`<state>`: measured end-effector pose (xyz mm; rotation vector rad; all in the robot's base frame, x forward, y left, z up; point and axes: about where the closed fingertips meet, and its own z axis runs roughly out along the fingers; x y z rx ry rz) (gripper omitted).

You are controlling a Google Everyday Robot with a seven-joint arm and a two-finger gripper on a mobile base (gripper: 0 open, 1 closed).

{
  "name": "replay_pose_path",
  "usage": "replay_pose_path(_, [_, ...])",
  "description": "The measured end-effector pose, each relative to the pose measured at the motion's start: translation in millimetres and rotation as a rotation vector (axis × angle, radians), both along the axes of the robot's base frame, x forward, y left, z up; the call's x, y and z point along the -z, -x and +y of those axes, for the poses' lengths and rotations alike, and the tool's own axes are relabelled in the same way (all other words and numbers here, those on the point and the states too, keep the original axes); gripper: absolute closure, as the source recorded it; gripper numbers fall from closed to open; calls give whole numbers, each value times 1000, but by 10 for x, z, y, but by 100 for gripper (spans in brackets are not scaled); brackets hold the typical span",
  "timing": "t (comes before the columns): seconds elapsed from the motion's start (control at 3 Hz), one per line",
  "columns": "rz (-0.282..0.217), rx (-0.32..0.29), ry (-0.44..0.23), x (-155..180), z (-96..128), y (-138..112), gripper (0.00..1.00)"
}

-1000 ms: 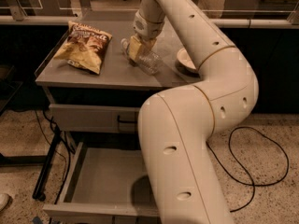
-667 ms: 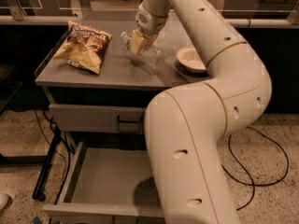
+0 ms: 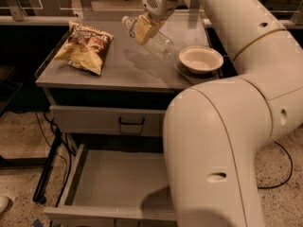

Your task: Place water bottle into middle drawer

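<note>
The pincer point(image 3: 143, 30) hangs over the back half of the surface point(image 3: 118, 72), near its middle. Its two pale yellowish fingers point(image 3: 142, 32) are closed on the bottle point(image 3: 158, 42), one on each side of the body just below the neck. The bottle lies tilted in that grip. Its white cap points up and toward the left rear of the surface, and its clear crinkled base slants down toward the right. It seems to hang clear of the surface, with a dark shadow lying on the grey top just under it and a little nearer the front edge.

A chip bag point(image 3: 85, 46) lies flat on the left part of the surface, well apart from the bottle. A white bowl point(image 3: 200, 59) stands empty on the right part, near the front right corner and just beside the bottle's base, though whether the two touch cannot be told.

Under the surface a closed drawer front point(image 3: 94, 119) with a black handle point(image 3: 131, 123) faces forward. Below that, the middle drawer point(image 3: 113, 178) is pulled well out past the front edge of the surface, with its plain grey floor bare and its low side walls in sight. The arm point(image 3: 222, 141) is thick and cream-coloured. It rises from the lower right, in front of the surface's right end, covers the right part of the drawer, then bends back over the surface to the pincer. Dark cables point(image 3: 47, 136) trail on the speckled floor left of the surface.
</note>
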<state>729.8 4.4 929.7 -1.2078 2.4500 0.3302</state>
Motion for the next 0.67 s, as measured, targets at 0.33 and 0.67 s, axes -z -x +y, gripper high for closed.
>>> replay_pose_path(0.33, [5,2,14,38,-20,14,100])
replay_pose_path(0.67, [-4,24,9,-24,-87,142,100])
